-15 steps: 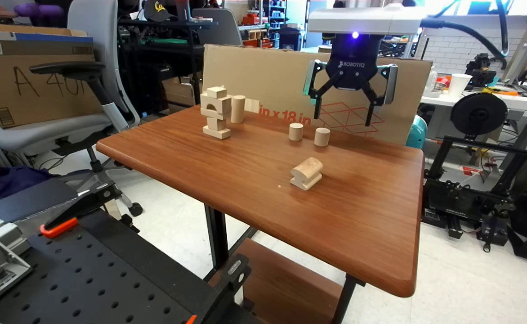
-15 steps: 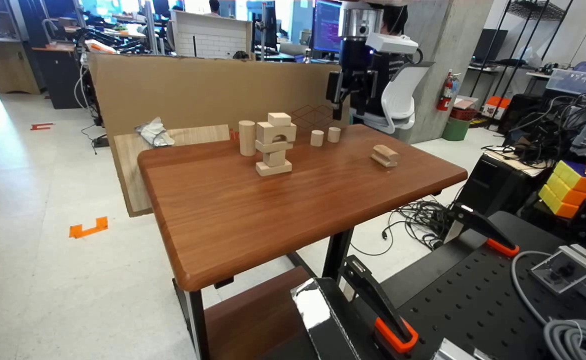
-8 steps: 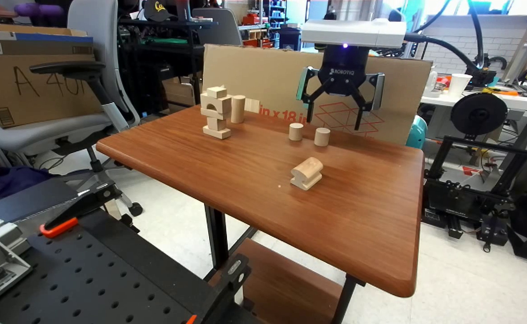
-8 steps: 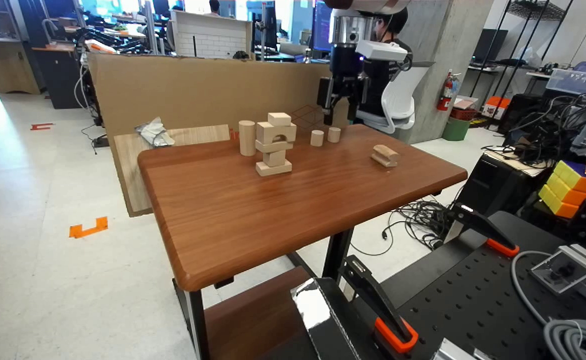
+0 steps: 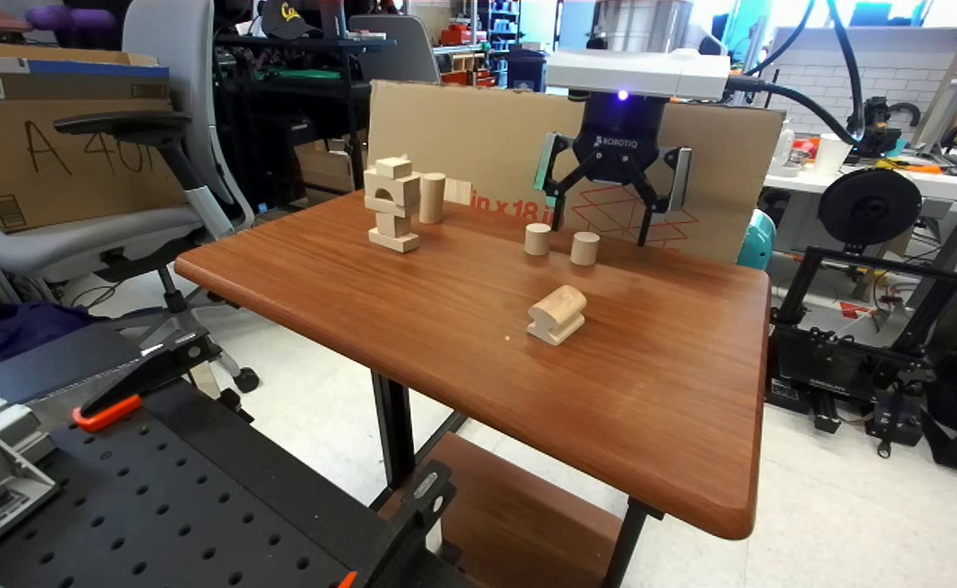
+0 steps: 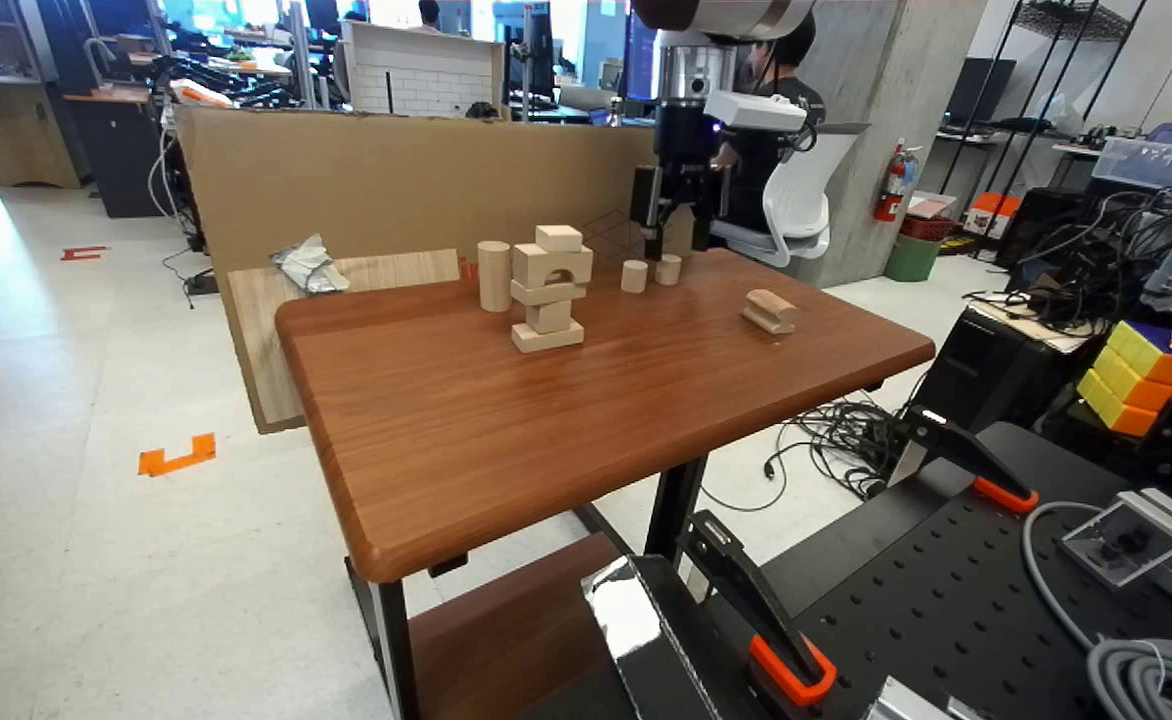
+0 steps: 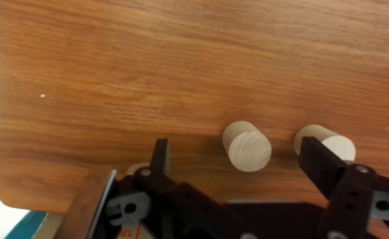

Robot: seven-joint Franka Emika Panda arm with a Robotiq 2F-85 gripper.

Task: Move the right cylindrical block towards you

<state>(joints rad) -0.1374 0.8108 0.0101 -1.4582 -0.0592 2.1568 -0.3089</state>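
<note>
"Jaws are hanging spread wide above the desk, gripping nothing. Where are you finding the block?"

"I'm seeing the right cylindrical block standing upright below and between the jaws, touching neither side, but sitting nearer one finger. Both exterior views are agreeing: it's showing underneath."

"What's worrying you?"

"That same finger is partly covering the other cylinder in the wrist view. I'm not managing to tell whether they're touching. If I'm lowering straight from here, I'm probably landing on that cylinder or toppling it, because the gap between the two is looking narrow."

"So you're considering easing sideways?"

"Yes, I'm favouring drawing the jaws away from that cylinder, or narrowing them a little, so the finger is dropping into the gap. Overdoing it, I'd be clipping the block's own rim. Closing off-centre, I'd be nudging it before I'm truly holding it."

"And the pull?"

"I'm guessing about 'towards you'; the wording isn't settling whose side it's meaning. If I'm dragging away from the cardboard sheet, the grooved block is lying out ahead of the jaws, so a long pull might be ending against it. Gripping too high, I'd be risking tipping the block over."
</note>
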